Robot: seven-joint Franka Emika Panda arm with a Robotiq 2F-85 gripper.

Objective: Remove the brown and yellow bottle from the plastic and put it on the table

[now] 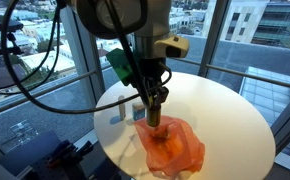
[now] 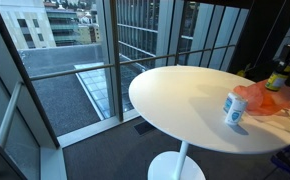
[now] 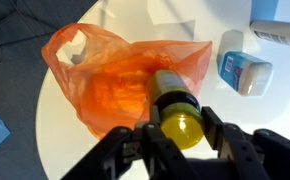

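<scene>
At lower centre of the wrist view, the gripper (image 3: 182, 132) is clamped on the bottle (image 3: 173, 105), which has a dark brown body and a glossy yellow cap and sits over the orange plastic bag (image 3: 105, 80) on the white table (image 3: 185, 25).

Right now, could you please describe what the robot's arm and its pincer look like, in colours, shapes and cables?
The arm is pale grey and rounded at the wrist, with a green part and a pale boxy unit mounted on it. Thick black cables loop beside it. The pincer is black, with two chunky, angular fingers. No markings are legible.
</scene>
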